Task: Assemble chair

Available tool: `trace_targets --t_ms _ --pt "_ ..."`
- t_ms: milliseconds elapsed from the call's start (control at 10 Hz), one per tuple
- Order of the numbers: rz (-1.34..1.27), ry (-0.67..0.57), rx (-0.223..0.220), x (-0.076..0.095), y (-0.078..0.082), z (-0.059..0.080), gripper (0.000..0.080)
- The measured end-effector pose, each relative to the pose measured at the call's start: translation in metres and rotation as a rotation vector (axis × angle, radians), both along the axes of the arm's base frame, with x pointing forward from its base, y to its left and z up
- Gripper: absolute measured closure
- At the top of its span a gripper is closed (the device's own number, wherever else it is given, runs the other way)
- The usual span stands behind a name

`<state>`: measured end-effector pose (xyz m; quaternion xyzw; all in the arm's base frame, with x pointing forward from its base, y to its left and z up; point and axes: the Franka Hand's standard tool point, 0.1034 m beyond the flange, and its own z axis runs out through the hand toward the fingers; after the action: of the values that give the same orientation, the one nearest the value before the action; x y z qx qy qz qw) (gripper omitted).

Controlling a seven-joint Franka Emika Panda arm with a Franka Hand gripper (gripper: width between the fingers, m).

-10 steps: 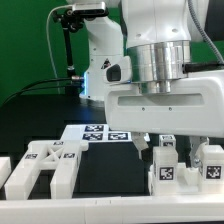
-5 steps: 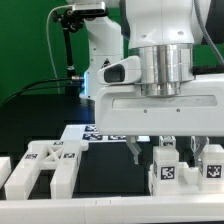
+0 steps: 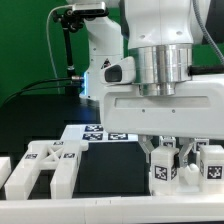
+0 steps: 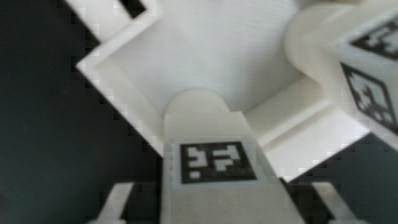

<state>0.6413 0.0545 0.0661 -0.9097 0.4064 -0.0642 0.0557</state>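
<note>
One white robot arm hangs low over a black counter (image 3: 100, 175), seen from the exterior view and from a camera on its wrist.

The claw (image 3: 170, 152) points straight down. Its two fingers stand apart, one on each side of a small white chair block (image 3: 163, 172) that carries a black-and-white marker tag. In the wrist view the claw (image 4: 217, 205) shows the same thing. The chair block (image 4: 214, 150) rises between the two fingers, with a finger against either side of it. The claw is therefore closed on the block and grips it. The block stands upright in a white part, directly under the claw.

Just beside the claw, on the exterior view's right, stands a second tagged block (image 3: 211, 165), close to the first. Well away from the claw, on the exterior view's left, lies a large H-shaped white part (image 3: 45, 165) with tags on its upper face. Behind it, near the claw's wide body, the marker board (image 3: 95, 133) lies flat.

Beyond the gripped block, the wrist view shows an angular white part (image 4: 196, 60) and a rounded tagged piece (image 4: 365, 60), both blurred.
</note>
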Motion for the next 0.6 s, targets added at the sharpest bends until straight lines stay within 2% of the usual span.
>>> trace_targets --t_ms 300,400,600 --pt "-0.45 0.033 0.084 0.0019 0.0025 0.0003 0.0511" --pt "-0.62 0.041 0.128 0.0024 0.0023 0.0006 0.0511" --pt "-0.786 0.049 0.17 0.0032 0.0013 0.0013 0.0511"
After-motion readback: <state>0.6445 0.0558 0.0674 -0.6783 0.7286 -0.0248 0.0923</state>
